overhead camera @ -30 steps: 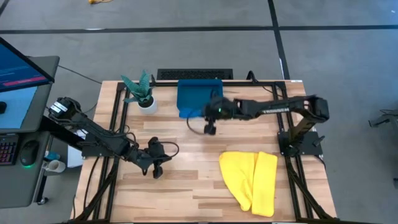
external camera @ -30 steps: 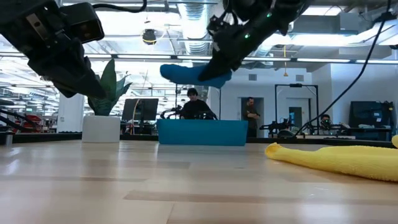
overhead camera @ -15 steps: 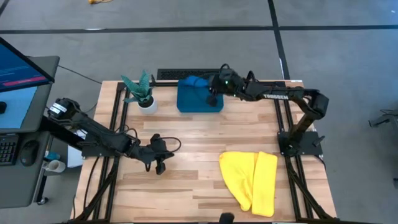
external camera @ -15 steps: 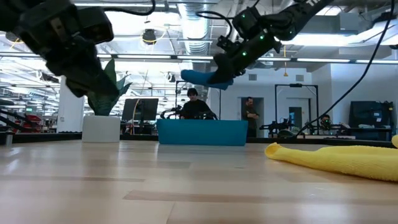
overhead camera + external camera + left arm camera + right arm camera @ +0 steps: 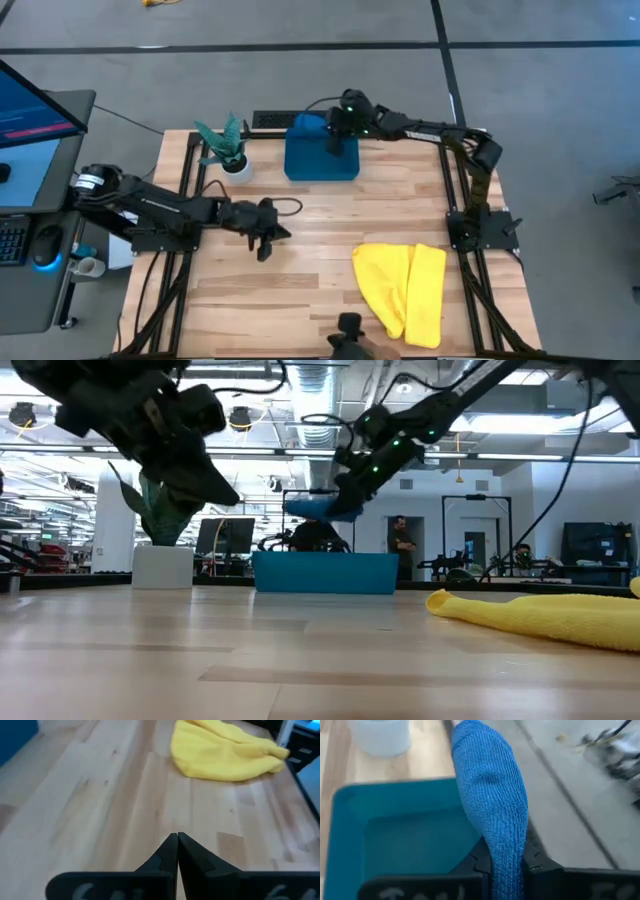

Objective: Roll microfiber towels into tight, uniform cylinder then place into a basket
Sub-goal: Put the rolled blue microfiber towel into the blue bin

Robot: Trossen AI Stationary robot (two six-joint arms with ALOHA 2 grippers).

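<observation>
— So, what has the right gripper (image 5: pixel 506 862) got up there?

— The blue towel (image 5: pixel 492 795), rolled into a cylinder. The fingers are clamped around one end of it, and the rest sticks out past them over the far side of the basket (image 5: pixel 321 158). From table height the roll hangs clear above the basket's (image 5: pixel 325 573) rim, not touching it.

— Does it look heavy?

— No, I'd say light and soft. It's knitted microfiber, and it bulges out fat beyond the grip where the fingers squeeze it thin. My guess is it's grippy rather than slippery, nothing fragile, but a roll like that could loosen once it's let go. Pinching it across the middle of the roll would keep the layers together better than holding it by an end.

— Anything in the basket already?

— Nothing I can see. The teal floor looks bare from above and from the wrist camera, so the blue roll would be the first thing in.

— And the yellow one?

— The yellow towel (image 5: pixel 405 292) lies on the table at the right arm's side, well apart from the basket, loosely folded and not rolled into a cylinder. It looks just as limp, so I'd take it by an edge to start rolling.

— The left gripper (image 5: pixel 177 845)?

— Fingers pressed together, holding nothing, hovering over bare wood left of the middle of the table. The plant pot (image 5: pixel 237 167) stands just left of the basket.
</observation>
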